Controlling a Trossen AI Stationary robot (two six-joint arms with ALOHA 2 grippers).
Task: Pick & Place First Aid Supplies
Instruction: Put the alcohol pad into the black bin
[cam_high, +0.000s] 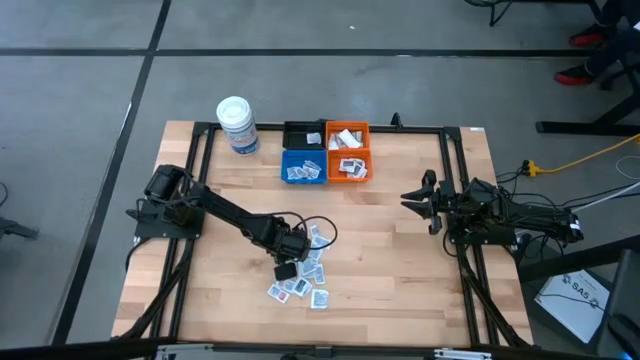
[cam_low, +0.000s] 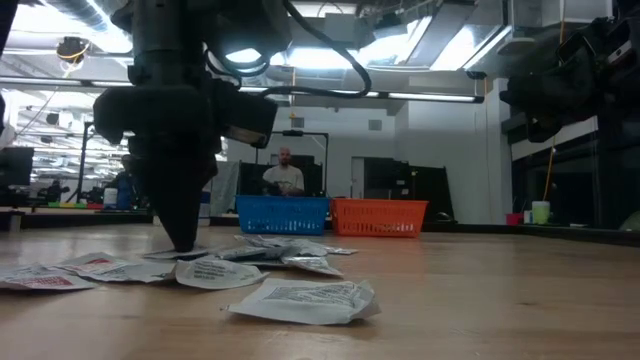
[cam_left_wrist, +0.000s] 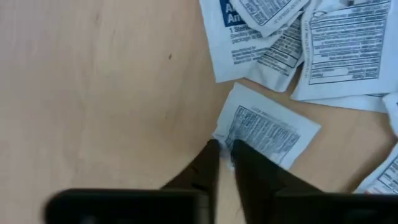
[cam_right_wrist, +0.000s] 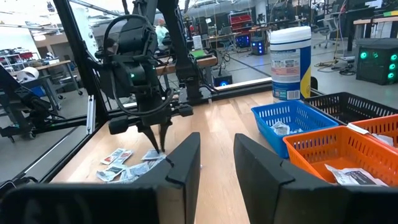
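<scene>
Left gripper (cam_left_wrist: 225, 147), jaws pinched on the corner of a white sachet (cam_left_wrist: 267, 134) lying flat on the tabletop (cam_high: 400, 260), long axis toward four o'clock. Bare wood lies at nine o'clock. Right gripper (cam_high: 415, 201) waits, jaws apart.

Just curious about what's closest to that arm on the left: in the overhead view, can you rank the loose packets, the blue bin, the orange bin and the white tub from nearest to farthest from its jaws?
1. Loose packets: right at the left gripper, near edge.
2. Blue bin: farther back, centre.
3. White tub and orange bin: too close to call, tub back-left, bin back-right.
</scene>
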